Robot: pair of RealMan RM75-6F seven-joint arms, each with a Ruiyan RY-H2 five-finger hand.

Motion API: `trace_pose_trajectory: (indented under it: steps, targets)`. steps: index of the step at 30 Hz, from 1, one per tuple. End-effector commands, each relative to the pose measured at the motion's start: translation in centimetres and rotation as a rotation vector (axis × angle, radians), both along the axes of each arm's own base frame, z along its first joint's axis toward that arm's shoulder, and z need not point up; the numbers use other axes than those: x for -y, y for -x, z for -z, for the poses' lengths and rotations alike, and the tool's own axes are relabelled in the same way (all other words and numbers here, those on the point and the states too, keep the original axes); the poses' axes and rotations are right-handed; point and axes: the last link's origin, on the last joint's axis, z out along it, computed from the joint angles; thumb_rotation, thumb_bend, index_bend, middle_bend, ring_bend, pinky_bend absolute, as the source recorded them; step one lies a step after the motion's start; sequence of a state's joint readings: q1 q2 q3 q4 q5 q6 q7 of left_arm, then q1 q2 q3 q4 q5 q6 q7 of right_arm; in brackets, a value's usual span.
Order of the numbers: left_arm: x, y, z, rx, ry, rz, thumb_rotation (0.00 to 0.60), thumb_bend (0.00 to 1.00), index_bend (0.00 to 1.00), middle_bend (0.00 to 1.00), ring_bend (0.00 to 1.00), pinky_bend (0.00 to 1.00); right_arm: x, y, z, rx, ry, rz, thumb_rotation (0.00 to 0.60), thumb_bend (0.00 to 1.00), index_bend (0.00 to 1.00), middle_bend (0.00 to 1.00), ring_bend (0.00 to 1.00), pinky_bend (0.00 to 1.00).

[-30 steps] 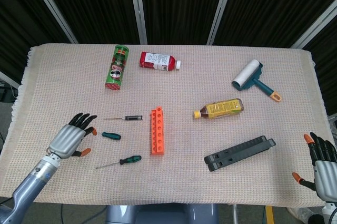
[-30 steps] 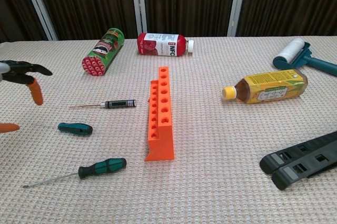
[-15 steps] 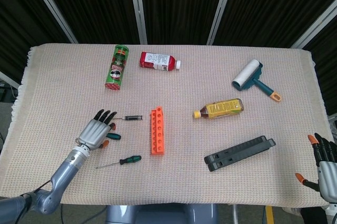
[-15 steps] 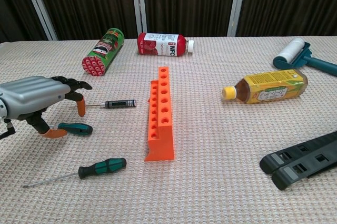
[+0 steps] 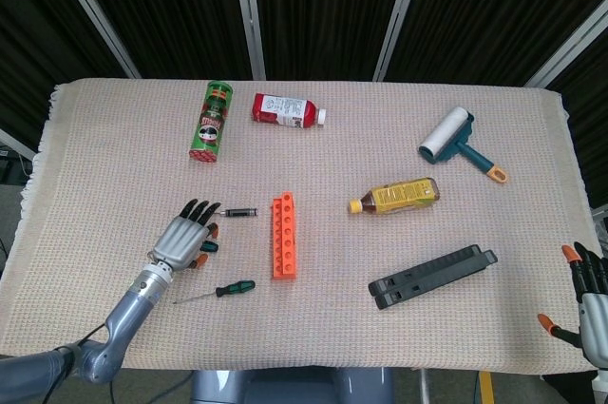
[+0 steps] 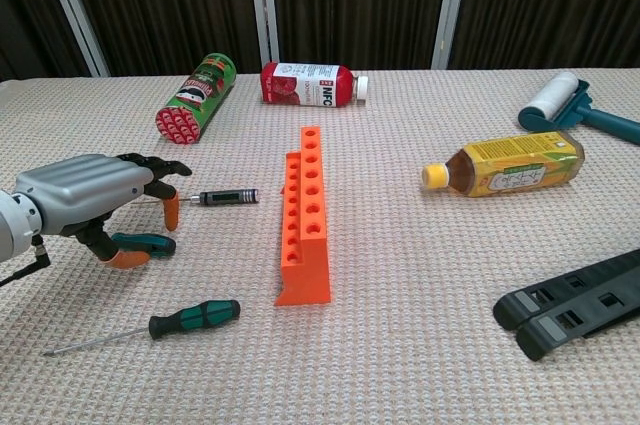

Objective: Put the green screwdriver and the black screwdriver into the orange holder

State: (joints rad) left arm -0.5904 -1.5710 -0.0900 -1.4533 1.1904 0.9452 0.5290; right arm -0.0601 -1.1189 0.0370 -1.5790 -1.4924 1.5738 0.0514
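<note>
Left hand: the left hand (image 6: 85, 207) is low over the table (image 5: 114, 138), palm down, fingers apart and bent. It covers the small teal-handled screwdriver (image 6: 145, 242). The thumb seems to lie just beside that handle, but I cannot tell if it touches. It holds nothing; I judge it is placed so for a reach to one of the tools near it.

Right hand: the right hand (image 5: 591, 295) is at the near right edge, well apart from all tools, fingers spread, holding nothing. I think it only waits.

Black screwdriver: the black screwdriver (image 6: 227, 197) lies flat just beyond the left fingertips, between them and the holder. It is thin, with a dark handle with pale bands and a fine metal shaft that goes under the fingers.

Green screwdriver: the green screwdriver (image 6: 195, 317) lies flat in front of the left hand, nearer the table edge. The handle is green and black, the long shaft points left, away from the holder.

Orange holder: the orange holder (image 6: 303, 214) stands in the middle, a long block with a row of holes on top, all empty. Both tools are on its left side, so the left hand is the natural one for them.
</note>
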Motion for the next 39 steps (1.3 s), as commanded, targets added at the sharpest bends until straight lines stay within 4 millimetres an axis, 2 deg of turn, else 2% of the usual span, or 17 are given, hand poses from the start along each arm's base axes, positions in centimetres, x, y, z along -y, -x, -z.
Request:
trace_pose_trajectory:
  steps: [1,12,20,25,31,34,36,39]
  targets:
    - [0.0,0.0,0.2,-0.002,0.003,-0.001,0.600,0.29,0.39,0.02,0.00,0.00,-0.1,0.0,0.0,0.000,0.001,0.003,0.600,0.00,0.00,0.00,0.00,0.00]
    - [-0.1,-0.4,0.9,0.014,0.011,-0.001,0.600,0.29,0.46,0.03,0.00,0.00,-0.2,0.2,-0.1,0.001,0.003,0.011,0.600,0.00,0.00,0.00,0.00,0.00]
    - [-0.4,-0.2,0.6,0.018,-0.010,-0.006,0.600,0.29,0.56,0.07,0.00,0.00,-0.1,0.2,0.0,0.002,0.002,0.014,0.600,0.00,0.00,0.00,0.00,0.00]
    - [-0.5,-0.3,0.0,0.056,-0.017,-0.022,0.600,0.34,0.61,0.11,0.00,0.00,0.0,0.2,0.0,0.002,0.000,0.011,0.600,0.00,0.00,0.00,0.00,0.00]
    - [-0.7,-1.8,-2.2,0.220,0.017,-0.086,0.600,0.35,0.63,0.14,0.00,0.00,-0.1,0.2,0.0,0.001,0.001,0.010,0.600,0.00,0.00,0.00,0.00,0.00]
    - [-0.8,-3.1,-3.9,0.340,0.043,-0.116,0.600,0.36,0.63,0.15,0.00,0.00,-0.1,0.2,0.0,0.002,0.001,0.010,0.600,0.00,0.00,0.00,0.00,0.00]
    - [-1.0,-5.2,-6.1,0.527,0.056,-0.144,0.600,0.36,0.63,0.16,0.01,0.00,-0.2,0.2,0.0,0.005,0.000,0.010,0.600,0.00,0.00,0.00,0.00,0.00]
    - [-1.1,-6.9,-7.5,0.711,0.099,-0.175,0.600,0.36,0.63,0.19,0.03,0.00,-0.1,0.3,0.0,0.006,0.001,0.009,0.600,0.00,0.00,0.00,0.00,0.00]
